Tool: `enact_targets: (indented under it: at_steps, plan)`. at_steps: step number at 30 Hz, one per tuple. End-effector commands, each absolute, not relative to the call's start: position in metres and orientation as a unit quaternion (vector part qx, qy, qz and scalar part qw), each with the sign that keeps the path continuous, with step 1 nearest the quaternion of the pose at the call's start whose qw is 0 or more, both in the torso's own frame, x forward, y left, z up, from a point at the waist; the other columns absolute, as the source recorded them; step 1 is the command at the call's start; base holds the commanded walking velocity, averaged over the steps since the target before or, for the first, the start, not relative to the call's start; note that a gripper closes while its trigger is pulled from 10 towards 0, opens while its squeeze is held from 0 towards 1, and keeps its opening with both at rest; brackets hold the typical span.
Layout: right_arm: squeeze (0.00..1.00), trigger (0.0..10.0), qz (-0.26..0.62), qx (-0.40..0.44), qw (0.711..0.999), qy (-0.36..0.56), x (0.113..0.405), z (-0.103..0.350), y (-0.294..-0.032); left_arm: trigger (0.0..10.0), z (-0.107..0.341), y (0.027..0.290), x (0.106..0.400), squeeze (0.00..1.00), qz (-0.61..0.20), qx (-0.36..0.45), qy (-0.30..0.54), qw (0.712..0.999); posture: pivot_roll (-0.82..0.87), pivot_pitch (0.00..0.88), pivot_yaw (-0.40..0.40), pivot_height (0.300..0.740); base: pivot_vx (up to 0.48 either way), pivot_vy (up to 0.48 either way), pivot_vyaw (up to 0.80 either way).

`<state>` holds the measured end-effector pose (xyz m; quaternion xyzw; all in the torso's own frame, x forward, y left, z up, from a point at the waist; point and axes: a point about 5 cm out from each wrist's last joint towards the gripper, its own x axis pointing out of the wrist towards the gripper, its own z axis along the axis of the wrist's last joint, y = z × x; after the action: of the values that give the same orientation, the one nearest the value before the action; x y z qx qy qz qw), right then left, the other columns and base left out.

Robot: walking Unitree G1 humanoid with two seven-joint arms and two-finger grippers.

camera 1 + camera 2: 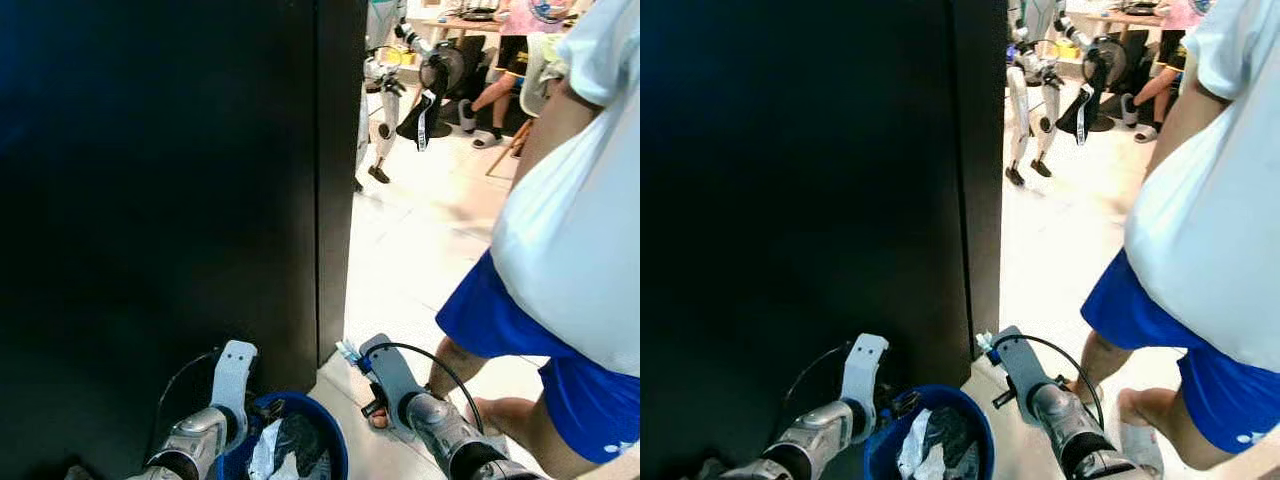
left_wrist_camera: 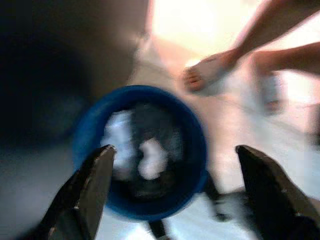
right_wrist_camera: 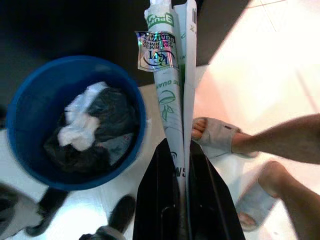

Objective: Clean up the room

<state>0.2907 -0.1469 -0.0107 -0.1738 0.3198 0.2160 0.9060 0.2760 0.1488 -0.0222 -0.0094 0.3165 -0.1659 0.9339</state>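
**Paper tube held beside the blue bin, tight corner by the black wall**

The robot stands hard against a tall black panel [image 1: 160, 180] whose edge runs straight down to the floor; the only open room is the pale tiled floor [image 1: 420, 250] to its right, and a person in blue shorts [image 1: 560, 320] fills much of that, sandalled feet just beside the bin.

The blue bin [image 3: 30, 150] is round, smooth plastic, sitting low between the two arms, with crumpled white paper and dark plastic film inside.

The right gripper [image 3: 182, 200] is clamped on a white printed tube [image 3: 167, 95], a thin rolled wrapper with green lettering and a shiny foil label. Its long axis runs straight out along the fingers, the free end pointing away from the wrist and passing just beside the bin's rim (not over the opening, as far as I can see).

The left gripper [image 2: 175, 190] hangs above the bin, fingers [image 2: 85, 190] spread wide, holding nothing; that view is blurred.

Farther off, another robot [image 1: 385, 110] stands by a fan.
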Motion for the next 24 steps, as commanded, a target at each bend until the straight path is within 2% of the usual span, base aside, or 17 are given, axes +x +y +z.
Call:
enact_targets:
  at_steps: [1,2,3,4,5,7,10,12,14,19,21,22,24]
  plan:
    - [0.00,10.0,0.262,-0.172,0.890,0.332,0.290,-0.011,-0.133,10.0,-0.025,0.176,0.272,0.96,-0.095,0.033,0.322,0.941,-0.08,0.051,0.037,0.729,0.000,0.000,0.00]
    - [0.00,10.0,0.262,-0.172,0.890,0.332,0.290,-0.011,-0.133,10.0,-0.025,0.176,0.272,0.96,-0.095,0.033,0.322,0.941,-0.08,0.051,0.037,0.729,0.000,0.000,0.00]
    - [0.00,10.0,0.289,-0.189,0.871,0.350,0.286,-0.015,-0.124,10.0,-0.023,0.189,0.273,0.00,-0.055,0.054,0.313,0.947,-0.07,0.052,0.032,0.729,0.000,0.000,0.00]
    - [0.00,10.0,0.302,-0.213,0.855,0.364,0.282,-0.019,-0.119,10.0,-0.021,0.196,0.274,0.00,-0.035,0.070,0.304,0.949,-0.06,0.054,0.027,0.729,0.000,0.000,0.00]
    - [0.00,10.0,0.302,-0.213,0.855,0.364,0.282,-0.019,-0.119,10.0,-0.021,0.196,0.274,0.00,-0.035,0.070,0.304,0.949,-0.06,0.054,0.027,0.729,0.000,0.000,0.00]
    - [0.00,10.0,0.305,-0.259,0.837,0.373,0.280,-0.022,-0.107,10.0,-0.015,0.201,0.277,0.00,-0.019,0.079,0.276,0.958,0.01,0.064,0.001,0.729,0.000,0.000,0.00]
    - [0.00,10.0,0.306,-0.267,0.834,0.373,0.280,-0.021,-0.101,10.0,-0.014,0.200,0.277,0.00,-0.023,0.080,0.263,0.961,0.03,0.066,-0.008,0.729,0.000,0.000,0.00]
    - [0.00,10.0,0.308,-0.261,0.837,0.370,0.282,-0.019,-0.086,10.0,-0.016,0.194,0.272,0.00,-0.039,0.070,0.251,0.965,0.07,0.074,-0.019,0.729,0.000,0.000,0.00]
    - [0.00,10.0,0.308,-0.261,0.837,0.370,0.282,-0.019,-0.086,10.0,-0.016,0.194,0.272,0.00,-0.039,0.070,0.251,0.965,0.07,0.074,-0.019,0.729,0.000,0.000,0.00]
    - [0.00,10.0,0.327,-0.232,0.838,0.370,0.281,-0.014,-0.061,10.0,-0.024,0.179,0.262,0.00,-0.091,0.060,0.245,0.963,0.11,0.081,-0.028,0.729,0.000,0.000,0.00]
    - [0.00,10.0,0.327,-0.232,0.838,0.370,0.281,-0.014,-0.061,10.0,-0.024,0.179,0.262,0.00,-0.091,0.060,0.245,0.963,0.11,0.081,-0.028,0.729,0.000,0.000,0.00]
    - [0.96,10.0,0.324,-0.226,0.847,0.357,0.284,-0.009,-0.054,10.0,-0.024,0.177,0.260,0.00,-0.098,0.071,0.241,0.963,0.12,0.082,-0.031,0.729,0.000,0.000,0.00]
    - [1.00,10.0,0.326,-0.218,0.853,0.345,0.287,-0.004,-0.046,10.0,-0.025,0.176,0.259,0.00,-0.100,0.083,0.240,0.962,0.13,0.080,-0.029,0.729,0.000,0.000,0.00]
